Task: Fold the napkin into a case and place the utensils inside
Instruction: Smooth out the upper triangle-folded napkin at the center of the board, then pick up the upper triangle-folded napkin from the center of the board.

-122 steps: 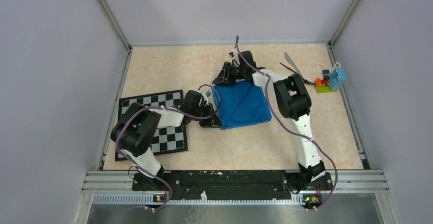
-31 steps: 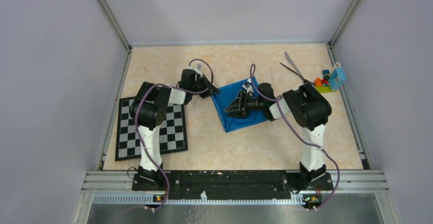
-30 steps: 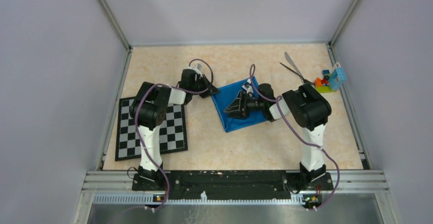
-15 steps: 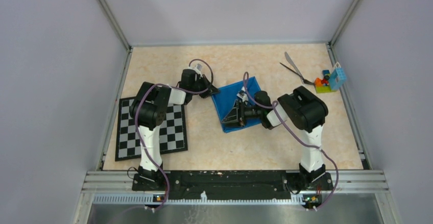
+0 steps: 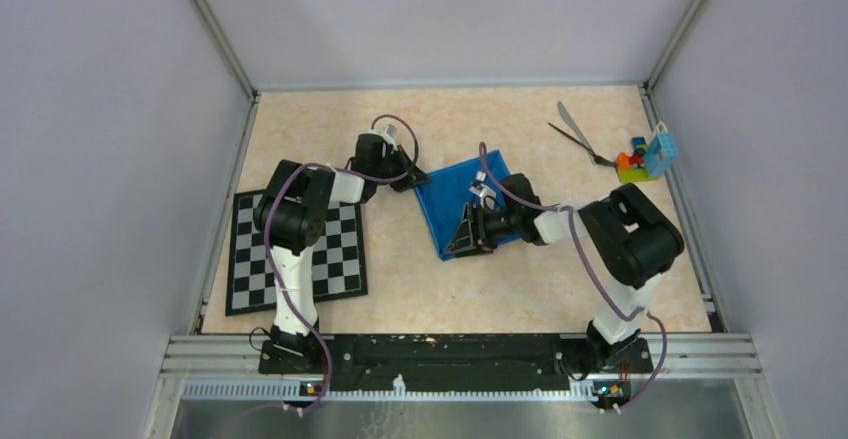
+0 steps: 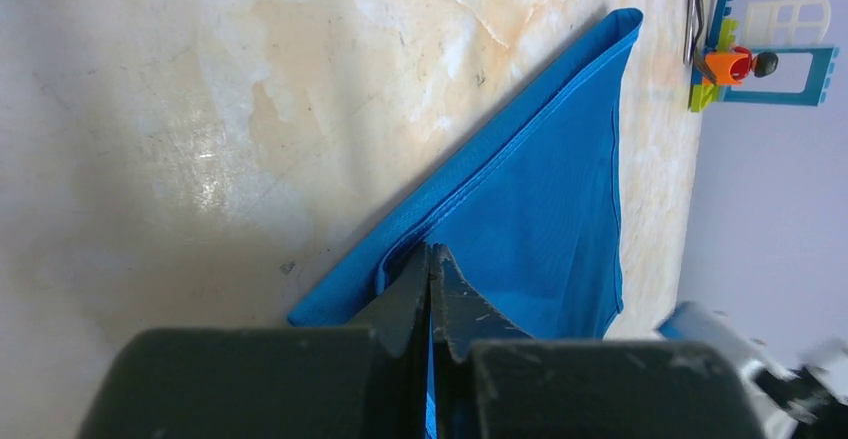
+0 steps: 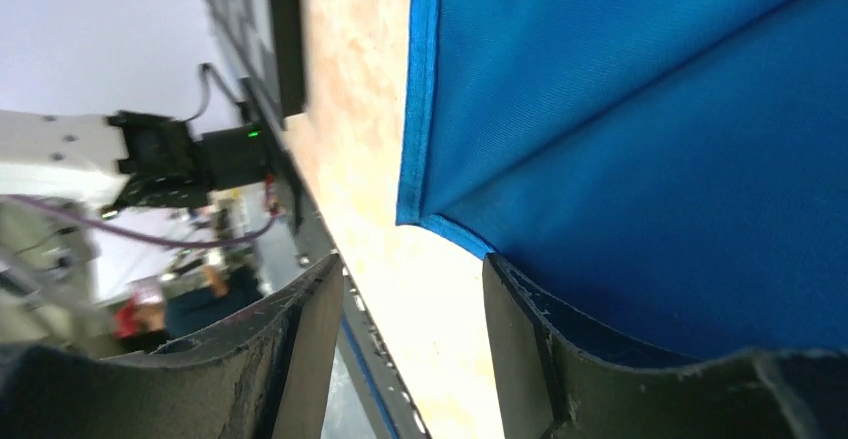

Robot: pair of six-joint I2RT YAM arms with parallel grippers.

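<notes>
The blue napkin [image 5: 462,197] lies folded mid-table, one fold running diagonally [image 6: 540,199]. My left gripper [image 5: 414,178] is shut on the cloth's far-left corner, its jaws pressed together with a sliver of blue between them [image 6: 431,259]. My right gripper [image 5: 458,239] is open, low over the napkin's near-left corner [image 7: 620,109]. One of its fingers [image 7: 520,344] lies over the cloth's hem, the other [image 7: 300,344] over bare table, and nothing is held between them. The utensils, a silver-grey knife [image 5: 566,119] and a thin black piece [image 5: 578,140], lie far right.
A black-and-white chessboard [image 5: 335,259] lies at the left under my left arm. Colourful toy blocks [image 5: 644,157] stand by the right wall, just beyond the utensils, and show in the left wrist view [image 6: 760,59]. Metal rails edge the table.
My right gripper slid from the far-left corner of the napkin toward its near-left corner, and the arm's elbow swung right. The left gripper moved from the near-left corner to the far-left one.
</notes>
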